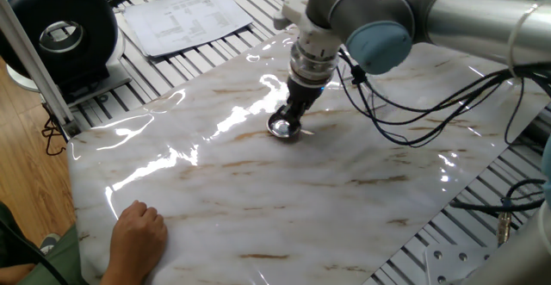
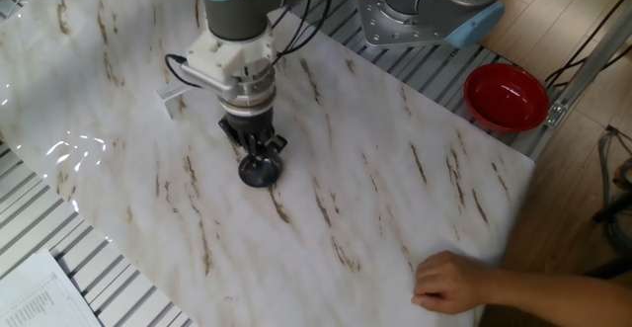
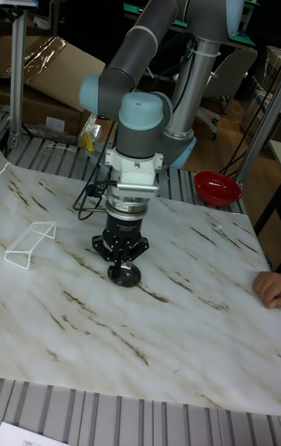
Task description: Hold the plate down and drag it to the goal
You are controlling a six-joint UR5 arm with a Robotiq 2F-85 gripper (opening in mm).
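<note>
The plate [image 1: 284, 128] is a small shiny silver dish lying on the marbled sheet near its middle, also seen as the plate [image 2: 259, 175] and the plate [image 3: 124, 276]. My gripper [image 1: 289, 119] is shut, and its closed fingertips press down into the dish from above while the wrist leans. The same hold shows for the gripper [image 2: 258, 157] and the gripper [image 3: 125, 261]. The goal [image 3: 30, 244], a faint whitish see-through frame, stands on the sheet well to the left of the plate. The goal [image 2: 171, 100] sits beside the wrist; the arm hides it in one fixed view.
A red bowl [image 2: 507, 97] stands off the sheet by the robot base. A person's hand [image 1: 138, 232] rests on the sheet's near corner, also the hand [image 2: 454, 283]. Cables [image 1: 413, 121] hang over the sheet. Papers [image 1: 185, 16] and a black round device [image 1: 60, 28] lie beyond the edge.
</note>
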